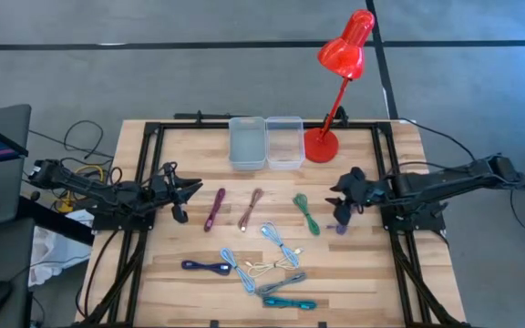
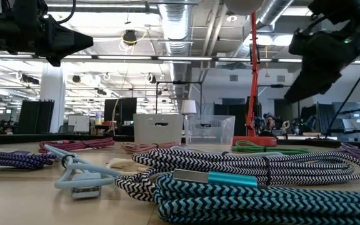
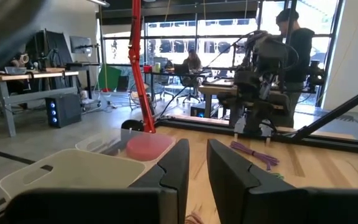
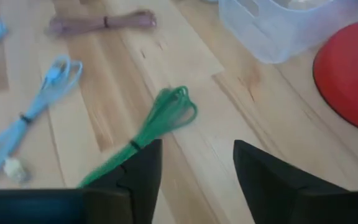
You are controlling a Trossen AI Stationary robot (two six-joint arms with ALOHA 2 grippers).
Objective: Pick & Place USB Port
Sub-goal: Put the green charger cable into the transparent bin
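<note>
left gripper [image 1: 182, 202] raised near table's left edge, fingers parted a little, empty | right gripper [image 4: 191, 165] fingers spread, empty, above green cable [image 4: 157, 124] | cables bundled mid-table [image 1: 153, 137], two bins [image 1: 264, 141] at far edge beside red lamp base [image 1: 321, 144] | bare wood between arms and bins

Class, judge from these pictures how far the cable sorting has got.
Done: nothing visible; the two bins look empty. In hand: nothing; the right gripper hangs open above the green cable, the left gripper slightly open, empty. Left: every cable, including the purple cable, lies on the table.
</note>
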